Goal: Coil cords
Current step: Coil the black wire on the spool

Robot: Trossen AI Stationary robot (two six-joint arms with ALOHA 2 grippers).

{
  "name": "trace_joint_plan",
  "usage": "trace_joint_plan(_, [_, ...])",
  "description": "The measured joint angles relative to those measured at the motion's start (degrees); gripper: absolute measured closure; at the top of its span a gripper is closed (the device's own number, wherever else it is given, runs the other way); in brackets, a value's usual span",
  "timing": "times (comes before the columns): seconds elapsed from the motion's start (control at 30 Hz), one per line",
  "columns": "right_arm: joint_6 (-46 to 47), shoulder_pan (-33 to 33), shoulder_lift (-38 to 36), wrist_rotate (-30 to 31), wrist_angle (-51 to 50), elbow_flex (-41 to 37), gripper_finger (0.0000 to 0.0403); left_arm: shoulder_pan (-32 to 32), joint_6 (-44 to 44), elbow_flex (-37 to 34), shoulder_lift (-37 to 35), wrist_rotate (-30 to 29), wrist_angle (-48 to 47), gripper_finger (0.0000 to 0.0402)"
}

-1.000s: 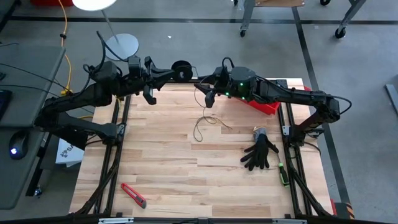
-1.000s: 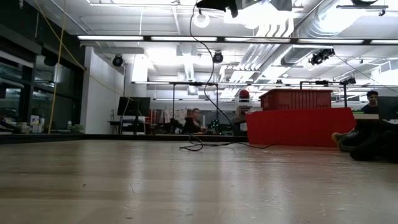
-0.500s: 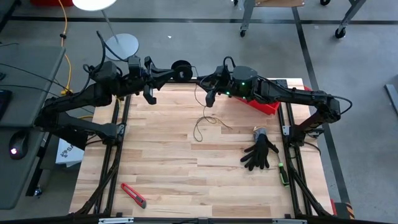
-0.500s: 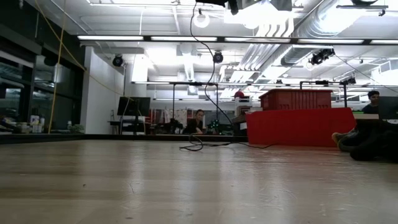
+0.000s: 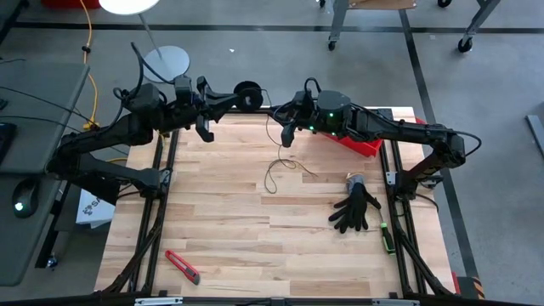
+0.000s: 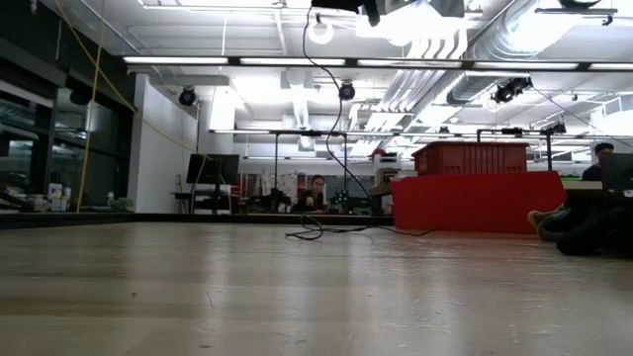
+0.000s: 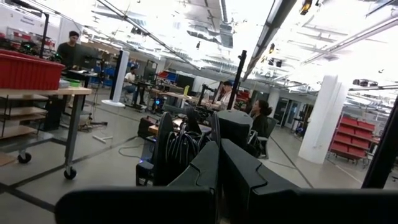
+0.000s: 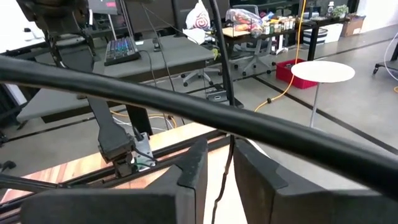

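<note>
- Because the cord [image 5: 274, 163] is thin and limp, it is best pinched near the spool [image 5: 248, 93].
- Right gripper [image 8: 216, 175] fingers are closing on the cord; left gripper [image 7: 219, 163] fingers are pressed together.

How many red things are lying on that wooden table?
2: a red bin at the far right corner, partly under the right arm, and a small red cutter near the front left. More may be hidden.

Cord [image 5: 274, 170] lies mid-table [image 5: 221, 238]; glove [image 5: 355, 208] right, cutter [image 5: 182, 266] front-left.
</note>
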Motion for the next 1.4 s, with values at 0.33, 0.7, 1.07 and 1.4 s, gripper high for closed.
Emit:
trace_joint_plan(0.33, [-0.49,0.02,0.00,-4.03,-0.24,0.00,0.0395,0.01,0.02,0.00,-0.08,-1.87,-0.02,0.0399])
trace_joint_plan(0.7, [1.39,2.39,0.00,-5.79,-0.28,0.00,0.0402,-0.01,0.42,0.00,-0.79,-6.59,0.19,0.0399])
trace_joint_plan(1.07, [2.56,5.44,-0.04,-5.75,0.73,0.00,0.0403,0.09,-4.85,-0.04,-0.67,-10.42,4.71,0.0399])
trace_joint_plan(1.4, [2.07,5.99,-0.04,-9.16,5.80,0.00,0.0403,0.11,-8.43,-0.04,0.39,-10.12,4.78,0.0399])
